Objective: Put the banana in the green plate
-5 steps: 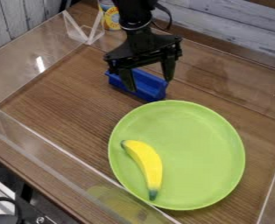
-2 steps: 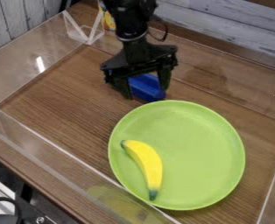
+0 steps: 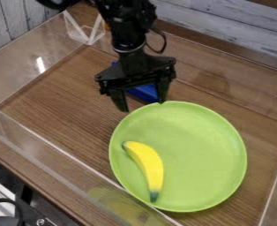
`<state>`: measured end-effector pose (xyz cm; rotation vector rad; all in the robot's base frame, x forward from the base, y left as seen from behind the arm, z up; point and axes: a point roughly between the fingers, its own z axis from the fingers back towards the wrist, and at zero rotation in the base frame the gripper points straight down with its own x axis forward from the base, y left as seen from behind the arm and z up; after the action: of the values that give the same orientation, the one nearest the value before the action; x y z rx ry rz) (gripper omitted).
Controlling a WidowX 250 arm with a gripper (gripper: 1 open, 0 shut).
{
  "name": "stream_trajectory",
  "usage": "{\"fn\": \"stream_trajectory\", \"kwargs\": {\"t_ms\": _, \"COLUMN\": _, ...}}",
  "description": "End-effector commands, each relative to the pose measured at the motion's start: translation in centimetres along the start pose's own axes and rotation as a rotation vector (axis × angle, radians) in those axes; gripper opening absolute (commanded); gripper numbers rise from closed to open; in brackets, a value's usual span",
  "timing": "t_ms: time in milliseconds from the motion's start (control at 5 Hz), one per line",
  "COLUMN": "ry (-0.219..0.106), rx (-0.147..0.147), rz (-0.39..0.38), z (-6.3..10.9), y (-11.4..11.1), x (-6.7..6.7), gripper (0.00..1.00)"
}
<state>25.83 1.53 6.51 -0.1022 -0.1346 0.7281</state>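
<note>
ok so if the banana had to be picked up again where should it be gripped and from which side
Probably at its thick middle, from straight above. The banana lies flat in the green plate, its long axis running up-left to lower-right, so the jaws would close across its narrow width. The dark lower tip tapers and looks less secure.

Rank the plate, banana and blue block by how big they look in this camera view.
1. Plate, largest by far.
2. Banana.
3. Blue block, smallest as seen, but the arm hides much of it and it sits farther back, so its rank below the banana is unsure.
</note>
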Motion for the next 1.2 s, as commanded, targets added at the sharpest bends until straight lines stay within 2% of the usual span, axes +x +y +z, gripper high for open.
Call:
{"fn": "stream_trajectory", "kwargs": {"t_ms": 0, "ry": -0.029, "rx": -0.014, "rz": -0.029, "z": 1.1, "y": -0.3, "x": -0.9, "gripper": 1.0}}
{"fn": "stream_trajectory", "kwargs": {"t_ms": 1000, "ry": 0.002, "rx": 0.028, "rz": -0.137, "z": -0.2, "y": 0.5, "x": -5.6, "gripper": 1.0}}
